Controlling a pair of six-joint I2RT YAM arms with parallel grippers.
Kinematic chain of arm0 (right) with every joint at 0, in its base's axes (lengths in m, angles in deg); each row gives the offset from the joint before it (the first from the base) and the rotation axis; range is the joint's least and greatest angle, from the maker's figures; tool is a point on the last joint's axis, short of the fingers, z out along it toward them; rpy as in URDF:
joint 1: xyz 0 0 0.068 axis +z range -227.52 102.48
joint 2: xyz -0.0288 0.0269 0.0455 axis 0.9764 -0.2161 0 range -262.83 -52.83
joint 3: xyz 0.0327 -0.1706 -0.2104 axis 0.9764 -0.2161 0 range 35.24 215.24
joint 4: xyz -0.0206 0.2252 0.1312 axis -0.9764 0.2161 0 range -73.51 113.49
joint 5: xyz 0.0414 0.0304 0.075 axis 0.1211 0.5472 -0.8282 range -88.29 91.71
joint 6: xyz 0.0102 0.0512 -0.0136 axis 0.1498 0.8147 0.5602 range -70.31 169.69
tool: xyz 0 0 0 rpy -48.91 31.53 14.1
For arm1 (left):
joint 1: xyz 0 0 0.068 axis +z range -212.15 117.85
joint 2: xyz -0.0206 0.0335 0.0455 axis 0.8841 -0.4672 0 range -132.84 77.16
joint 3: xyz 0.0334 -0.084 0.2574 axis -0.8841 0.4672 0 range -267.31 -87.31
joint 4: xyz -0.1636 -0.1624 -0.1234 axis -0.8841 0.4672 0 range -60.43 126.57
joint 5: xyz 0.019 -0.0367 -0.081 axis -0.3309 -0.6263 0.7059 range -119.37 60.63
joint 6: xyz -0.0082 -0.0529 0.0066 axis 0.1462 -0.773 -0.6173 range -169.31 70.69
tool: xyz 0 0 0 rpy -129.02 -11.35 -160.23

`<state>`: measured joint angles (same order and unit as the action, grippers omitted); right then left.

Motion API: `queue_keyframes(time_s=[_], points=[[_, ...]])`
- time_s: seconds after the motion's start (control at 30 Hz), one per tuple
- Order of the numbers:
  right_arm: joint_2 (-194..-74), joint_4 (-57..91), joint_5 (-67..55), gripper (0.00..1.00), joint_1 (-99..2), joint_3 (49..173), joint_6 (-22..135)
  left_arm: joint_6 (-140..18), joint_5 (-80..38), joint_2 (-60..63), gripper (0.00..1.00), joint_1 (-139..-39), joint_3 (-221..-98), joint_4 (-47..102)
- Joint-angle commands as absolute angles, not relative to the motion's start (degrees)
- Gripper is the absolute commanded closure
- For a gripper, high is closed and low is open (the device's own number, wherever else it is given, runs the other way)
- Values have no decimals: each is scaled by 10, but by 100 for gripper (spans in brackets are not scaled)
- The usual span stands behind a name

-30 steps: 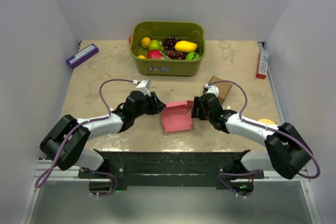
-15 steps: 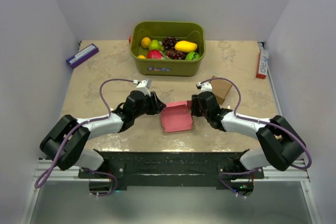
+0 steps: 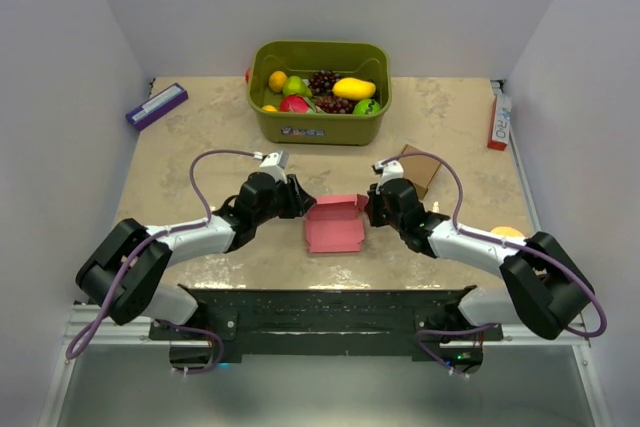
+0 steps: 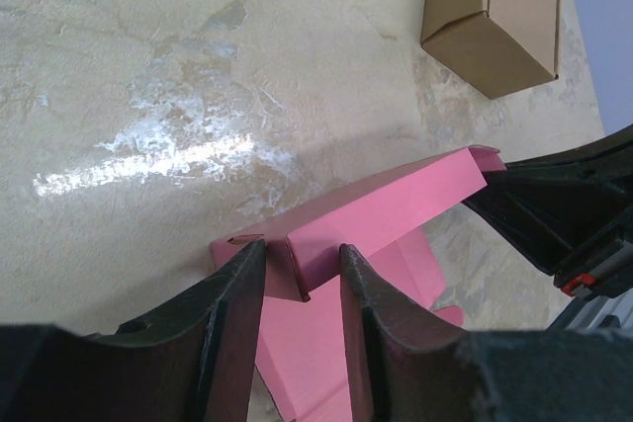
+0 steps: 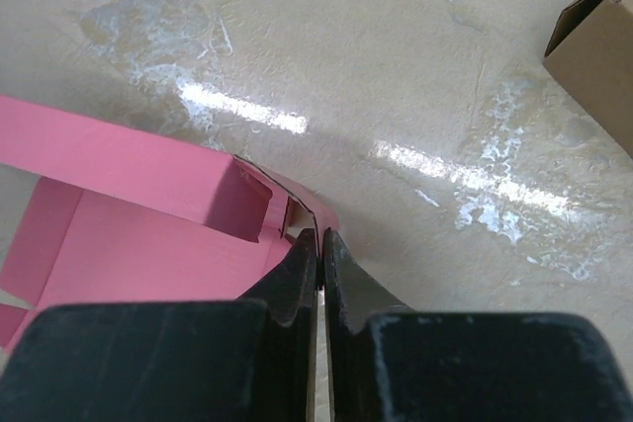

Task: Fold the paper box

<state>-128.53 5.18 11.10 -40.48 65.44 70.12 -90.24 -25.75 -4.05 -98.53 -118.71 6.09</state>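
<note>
Marbled beige worktop carries the paper box near the middle of its near edge; my left gripper clasps its left end wall, bracing that side upright; my right gripper is clenched tight at the right corner, likely to crease a flap; whether card sits between its fingers I cannot tell.

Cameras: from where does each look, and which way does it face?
Top external: above and behind, looking down at the table; left arm and right arm show, paper box between them.
Left wrist: on the left arm, looking along the left gripper, which clasps the box's end, toward the brown box.
Right wrist: on the right arm, looking down the shut right gripper at the box's corner.
Shared: both wrist views show both boxes.
</note>
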Motion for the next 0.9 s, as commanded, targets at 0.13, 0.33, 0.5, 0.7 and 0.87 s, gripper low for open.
queue_keyframes(time_s=[0.13, 0.33, 0.5, 0.7, 0.87], points=[[-1292, 48, 101, 99, -375, 688, 732, -890, -274, -56, 60, -998, -1204, 75], [-1299, 83, 129, 100, -345, 721, 748, -891, -285, -62, 61, -1013, -1208, 77], [-1311, 95, 133, 100, -339, 738, 766, -890, -292, -69, 62, -1024, -1216, 80], [-1331, 124, 174, 100, -336, 756, 798, -882, -310, -72, 62, -1038, -1221, 91], [-1337, 140, 189, 100, -336, 756, 816, -860, -347, -45, 55, -1049, -1220, 96]])
